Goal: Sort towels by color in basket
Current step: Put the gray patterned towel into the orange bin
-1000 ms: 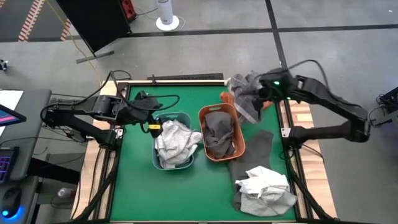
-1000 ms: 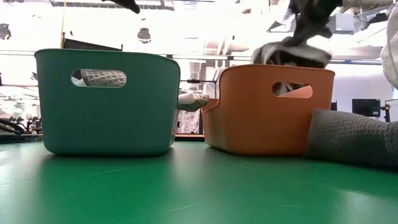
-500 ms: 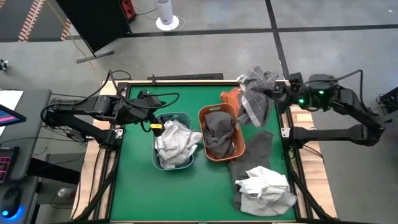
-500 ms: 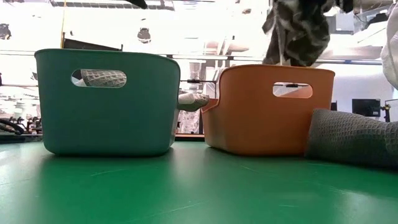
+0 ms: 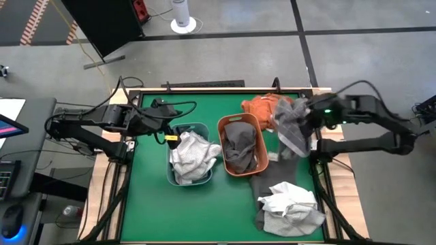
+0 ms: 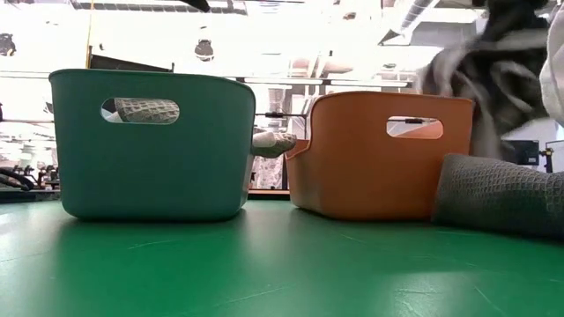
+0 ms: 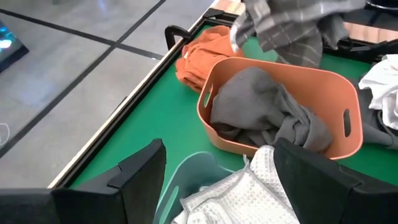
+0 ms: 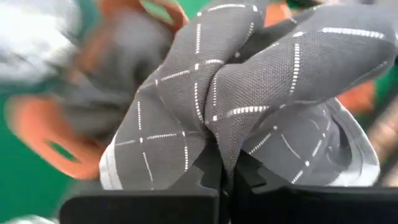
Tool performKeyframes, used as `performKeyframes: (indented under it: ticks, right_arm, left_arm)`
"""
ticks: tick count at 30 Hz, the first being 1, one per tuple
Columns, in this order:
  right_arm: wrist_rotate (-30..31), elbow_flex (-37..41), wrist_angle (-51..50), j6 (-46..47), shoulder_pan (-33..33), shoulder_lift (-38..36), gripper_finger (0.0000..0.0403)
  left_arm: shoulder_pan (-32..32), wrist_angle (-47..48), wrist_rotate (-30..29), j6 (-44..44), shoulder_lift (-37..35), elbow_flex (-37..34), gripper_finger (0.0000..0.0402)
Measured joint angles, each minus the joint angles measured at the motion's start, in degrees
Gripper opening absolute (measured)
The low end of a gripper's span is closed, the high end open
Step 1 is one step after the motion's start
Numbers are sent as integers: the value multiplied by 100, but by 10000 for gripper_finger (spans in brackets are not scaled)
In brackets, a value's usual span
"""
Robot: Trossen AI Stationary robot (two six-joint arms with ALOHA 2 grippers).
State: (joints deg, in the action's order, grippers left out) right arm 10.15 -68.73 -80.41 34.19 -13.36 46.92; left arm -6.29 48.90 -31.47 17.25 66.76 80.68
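The right gripper (image 5: 308, 114) is clenched on a grey checked towel (image 5: 291, 129), holding it up in the air near the table's far right corner, just beside the orange basket (image 5: 259, 162) and partly over the rust-orange towel (image 5: 261, 107) that lies on the green table (image 5: 150, 204) behind that basket. The right wrist view shows the cloth pinched in a gathered fold right between the jaws, with the rest of it ballooning up and out on both sides, so the grip is on a bunched ridge, not on an edge.

It looks like a light, limp thing: it droops and folds under its own weight, and in the low view it shows as a loose hanging mass (image 6: 502, 70) above the dark grey towel (image 6: 498, 194) lying on the table. Soft like that, it will probably swing and trail as it is carried, and a corner could catch on a basket rim. A pinch on a thick gather, as here, seems the safest hold.

The orange basket already holds a dark grey cloth (image 5: 240, 143); the teal basket (image 5: 205, 178) holds a white towel (image 5: 191, 153). Another crumpled white towel (image 5: 291, 203) sits near the right front corner.

The left gripper (image 7: 219, 180) waits over the teal basket's far end with its jaws released, holding nothing.
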Motion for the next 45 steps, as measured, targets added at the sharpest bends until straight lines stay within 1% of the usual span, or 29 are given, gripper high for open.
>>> performKeyframes:
  ticks: [2, 5, 9, 12, 18, 20, 22, 26, 31, 35, 39, 42, 45]
  right_arm:
    - [2, 0, -286, -124, -36, 277, 35]
    - [-2, 0, -420, -378, -16, 639, 45]
    - [-319, 0, -534, -765, -31, 1032, 79]
    - [-442, 0, -579, -985, -29, 1241, 124]
    - [-465, 0, -535, -1165, -123, 1431, 233]
    - [-473, 0, -396, -1163, -220, 1421, 259]
    - [-552, 0, -238, -1163, -308, 1424, 276]
    - [-561, 0, 148, -1337, -341, 1595, 286]
    - [-416, 3, 823, -2039, -385, 2122, 286]
    - [-414, 129, 1232, -2532, -805, 2697, 286]
    - [-573, 359, 1367, -2963, -1291, 3194, 286]
    - [-610, 378, 1375, -3255, -1580, 3495, 286]
    - [-975, 378, 1331, -3506, -1889, 3702, 285]
  left_arm:
    - [37, -8, 1, -12, 0, 0, 283]
    - [90, -6, -1, -18, 0, 0, 283]
    - [90, -4, 0, -30, 0, 0, 283]
    - [88, 1, 1, -32, 0, 0, 283]
    - [88, 9, 1, -32, 0, 0, 283]
    - [88, 9, 1, -34, 0, 0, 283]
    - [88, 9, 3, -56, 0, 0, 283]
    - [88, 9, 3, -78, 0, 0, 283]
    - [88, 9, 3, -99, 0, 0, 283]
    - [88, 7, 3, -99, 0, 0, 283]
    - [88, 12, 58, -99, -2, 0, 283]
    - [88, 31, 144, -87, -2, 0, 283]
    - [86, 79, 171, -71, -2, 0, 283]
